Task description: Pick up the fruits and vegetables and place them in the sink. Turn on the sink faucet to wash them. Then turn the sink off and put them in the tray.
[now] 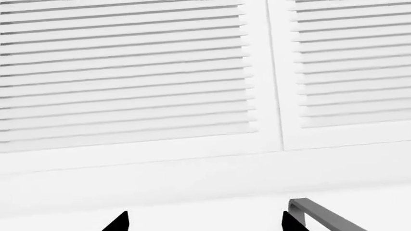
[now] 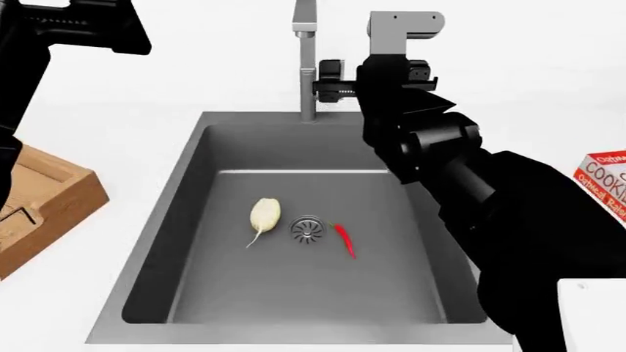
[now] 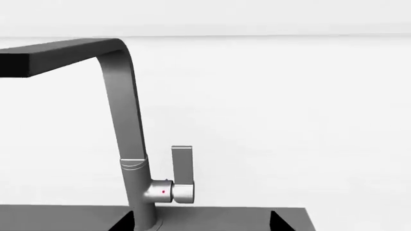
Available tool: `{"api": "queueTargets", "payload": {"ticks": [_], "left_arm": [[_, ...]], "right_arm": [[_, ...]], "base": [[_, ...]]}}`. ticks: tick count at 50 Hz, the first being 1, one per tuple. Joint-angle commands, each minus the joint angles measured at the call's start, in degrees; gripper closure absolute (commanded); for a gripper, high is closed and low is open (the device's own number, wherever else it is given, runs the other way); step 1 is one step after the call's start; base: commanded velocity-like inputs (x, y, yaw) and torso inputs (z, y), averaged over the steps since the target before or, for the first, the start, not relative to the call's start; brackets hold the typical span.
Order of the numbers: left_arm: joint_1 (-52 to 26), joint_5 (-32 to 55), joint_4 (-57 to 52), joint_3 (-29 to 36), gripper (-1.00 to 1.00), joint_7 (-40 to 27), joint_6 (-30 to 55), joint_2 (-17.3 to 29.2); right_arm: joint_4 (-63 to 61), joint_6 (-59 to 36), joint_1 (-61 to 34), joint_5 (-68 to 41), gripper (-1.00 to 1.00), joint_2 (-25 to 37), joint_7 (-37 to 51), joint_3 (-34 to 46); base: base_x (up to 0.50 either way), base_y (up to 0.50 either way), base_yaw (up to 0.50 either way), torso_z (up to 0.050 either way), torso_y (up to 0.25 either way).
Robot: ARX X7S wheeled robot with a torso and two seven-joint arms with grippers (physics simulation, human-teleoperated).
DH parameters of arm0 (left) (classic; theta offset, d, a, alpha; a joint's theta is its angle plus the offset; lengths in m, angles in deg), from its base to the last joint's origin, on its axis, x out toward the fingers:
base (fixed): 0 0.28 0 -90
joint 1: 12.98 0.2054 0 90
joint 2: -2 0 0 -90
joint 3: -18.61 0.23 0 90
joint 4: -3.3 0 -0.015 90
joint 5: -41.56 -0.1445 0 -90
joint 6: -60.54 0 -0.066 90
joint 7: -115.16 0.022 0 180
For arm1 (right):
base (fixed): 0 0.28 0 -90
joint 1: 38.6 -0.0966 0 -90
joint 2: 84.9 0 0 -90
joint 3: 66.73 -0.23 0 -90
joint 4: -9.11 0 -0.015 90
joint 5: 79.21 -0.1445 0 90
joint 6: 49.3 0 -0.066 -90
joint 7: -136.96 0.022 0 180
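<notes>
Both vegetables lie on the floor of the dark grey sink (image 2: 196,183): a pale cream root vegetable (image 2: 264,214) left of the round drain (image 2: 307,229), and a slim red chili pepper (image 2: 344,239) right of it. The tall steel sink faucet (image 2: 307,59) stands at the sink's back rim. My right gripper (image 2: 328,82) is held up just right of the faucet's stem. In the right wrist view the right gripper (image 3: 202,224) is open, facing the faucet (image 3: 122,120) and its upright side lever (image 3: 182,166), with nothing between its fingers. My left gripper (image 1: 205,224) is open and empty. No water shows.
The wooden tray (image 2: 44,202) sits on the counter left of the sink. A red-and-white food box (image 2: 605,180) stands at the right edge. My left arm (image 2: 69,29) is raised at the back left, facing white louvered shutters (image 1: 128,72); a grey bar (image 1: 327,216) shows beside its fingers.
</notes>
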Motion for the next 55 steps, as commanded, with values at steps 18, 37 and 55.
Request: {"api": "queueTargets", "payload": {"ticks": [18,37,55], "left_arm": [[1.0,0.3,-0.1,-0.3,-1.0,-0.2,-0.8,0.6],[1.6,0.7,-0.1,-0.3,-1.0,-0.2,-1.4,0.9],[2.2,0.1,0.3,-0.5,-1.0,0.1,-2.4,1.4]], "right_arm": [[-0.6,0.7,0.7,-0.3,-1.0,0.0,0.1,0.2],[-0.5,0.8,1.9,0.0,-1.0,0.0,-0.2,0.2],[-0.6,0.9,2.9,-0.1,-1.0,0.0,0.0,0.2]], "base": [[0.46,0.0,0.0,0.0,0.001],[0.15,0.0,0.0,0.0,0.0],[0.0,0.0,0.0,0.001,-0.074]]}}
